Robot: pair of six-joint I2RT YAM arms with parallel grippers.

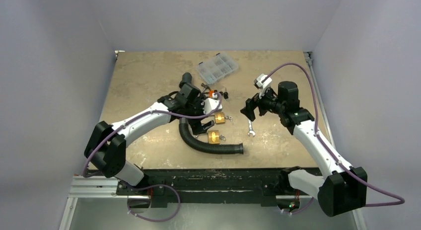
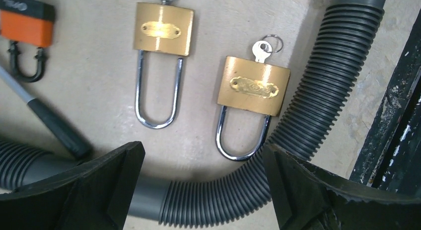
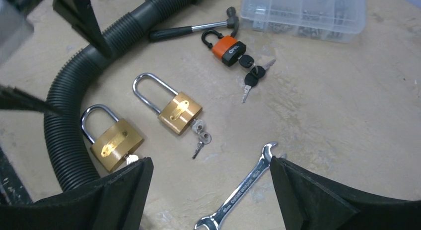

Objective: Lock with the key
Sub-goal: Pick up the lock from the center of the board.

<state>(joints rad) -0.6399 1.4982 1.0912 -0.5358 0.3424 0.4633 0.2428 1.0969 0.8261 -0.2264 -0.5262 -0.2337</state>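
Two brass padlocks lie on the table. The long-shackle one (image 2: 163, 29) (image 3: 179, 112) (image 1: 219, 118) has a key in its base with a key ring (image 3: 199, 133). The shorter one (image 2: 253, 85) (image 3: 115, 143) (image 1: 214, 136) also has a key (image 2: 260, 48) in its base, and its shackle touches the black ribbed hose (image 2: 317, 91). My left gripper (image 2: 202, 153) (image 1: 199, 121) is open and empty, above the hose just short of both shackles. My right gripper (image 3: 211, 165) (image 1: 249, 112) is open and empty, raised to the right of the padlocks near a wrench (image 3: 243, 188).
An orange padlock (image 3: 226, 48) (image 2: 27, 24) with black-headed keys (image 3: 250, 73) lies further back. A hammer (image 3: 193, 27) and a clear organizer box (image 3: 303, 14) (image 1: 217, 67) lie beyond it. The hose (image 1: 208, 145) curves around the padlocks' left and near sides.
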